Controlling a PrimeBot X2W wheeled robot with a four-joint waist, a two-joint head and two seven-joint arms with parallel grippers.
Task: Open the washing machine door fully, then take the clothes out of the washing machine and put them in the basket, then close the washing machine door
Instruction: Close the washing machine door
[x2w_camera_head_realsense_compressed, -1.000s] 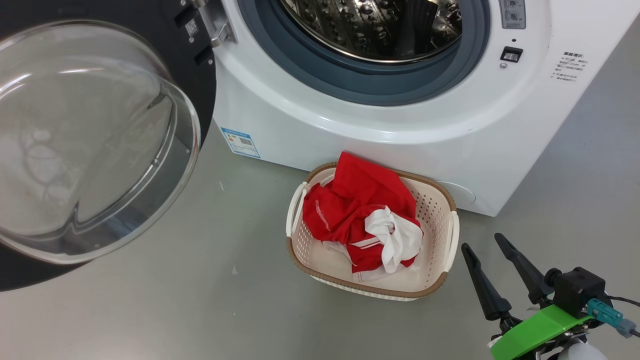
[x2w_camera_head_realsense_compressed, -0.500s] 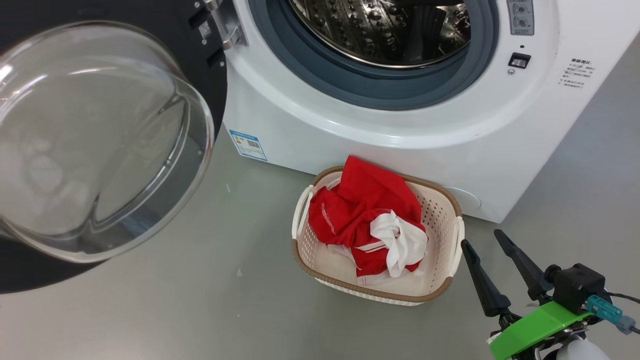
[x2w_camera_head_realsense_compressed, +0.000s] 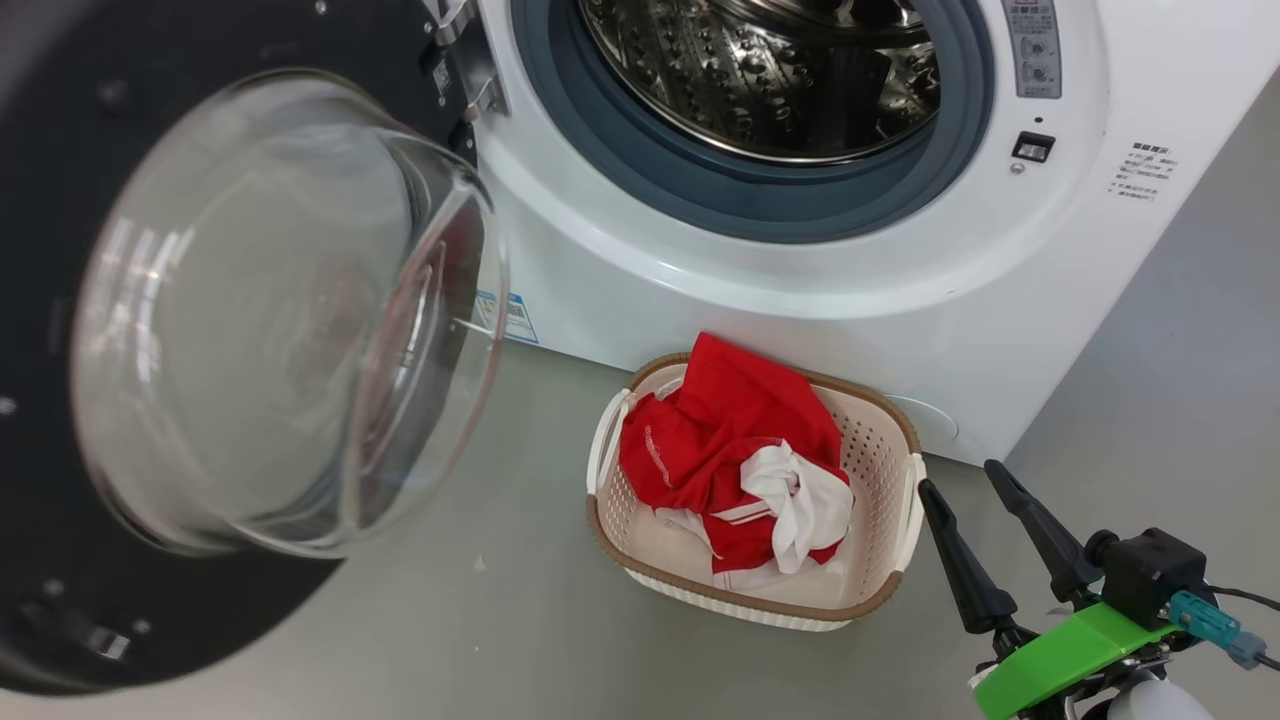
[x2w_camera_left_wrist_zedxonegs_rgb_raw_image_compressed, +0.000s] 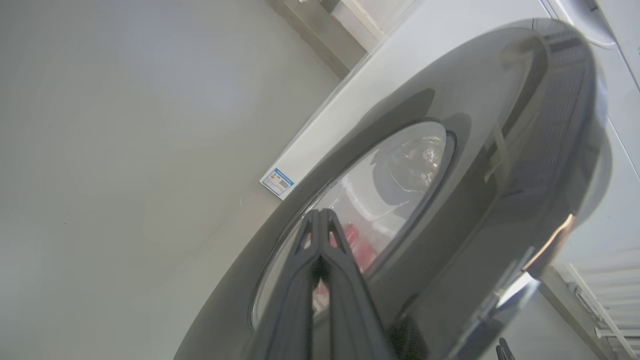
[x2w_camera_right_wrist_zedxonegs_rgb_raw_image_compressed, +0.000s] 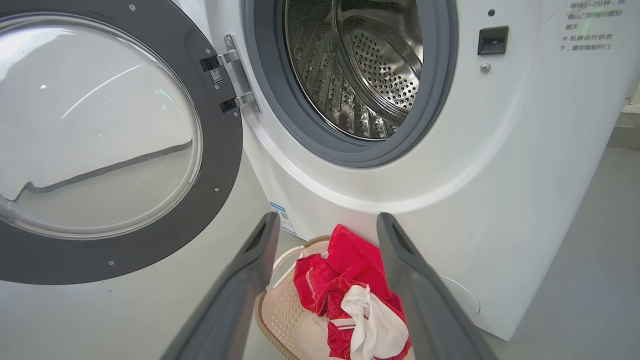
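The washing machine (x2w_camera_head_realsense_compressed: 800, 290) stands open, its steel drum (x2w_camera_head_realsense_compressed: 760, 70) bare inside. The washing machine door (x2w_camera_head_realsense_compressed: 60, 150) hangs part-way swung on its left hinge, glass bowl (x2w_camera_head_realsense_compressed: 280, 310) bulging toward me. In the left wrist view my left gripper (x2w_camera_left_wrist_zedxonegs_rgb_raw_image_compressed: 320, 214) is shut, fingertips against the door's glossy outer face (x2w_camera_left_wrist_zedxonegs_rgb_raw_image_compressed: 500, 150). The red and white clothes (x2w_camera_head_realsense_compressed: 740, 440) lie in the basket (x2w_camera_head_realsense_compressed: 890, 440) on the floor before the machine. My right gripper (x2w_camera_head_realsense_compressed: 958, 476) is open, just right of the basket; from its wrist view (x2w_camera_right_wrist_zedxonegs_rgb_raw_image_compressed: 329, 217) the clothes (x2w_camera_right_wrist_zedxonegs_rgb_raw_image_compressed: 350, 280) show between the fingers.
Grey floor (x2w_camera_head_realsense_compressed: 450, 620) spreads around the basket and under the door. A blue label sticker (x2w_camera_right_wrist_zedxonegs_rgb_raw_image_compressed: 281, 218) sits low on the machine's front, the door latch socket (x2w_camera_head_realsense_compressed: 1032, 147) to the right of the opening. A white slatted fixture (x2w_camera_left_wrist_zedxonegs_rgb_raw_image_compressed: 600, 280) stands beyond the door.
The door has swung toward the machine's opening, its bowl now covering part of the blue label. The head camera has shifted a little. The right gripper has stayed beside the basket.
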